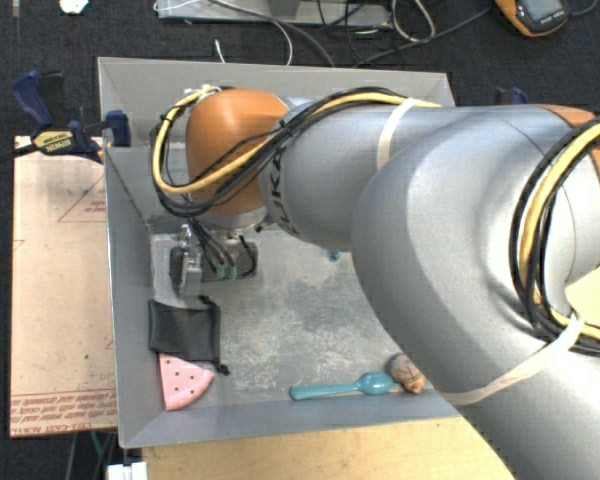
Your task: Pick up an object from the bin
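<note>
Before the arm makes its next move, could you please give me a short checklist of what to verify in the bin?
1. Gripper is inside the bin, near its left wall: ok.
2. Gripper carries nothing: cannot tell.
3. Black pouch, the nearest thing, lies flat and uncovered close by the gripper: ok.
4. Pink wedge lies in plain sight in the corner beside the pouch: ok.
5. Teal spoon lies along the near wall: ok.
6. Brown lump beside the spoon, partly under the arm, can be identified: cannot tell.
</note>
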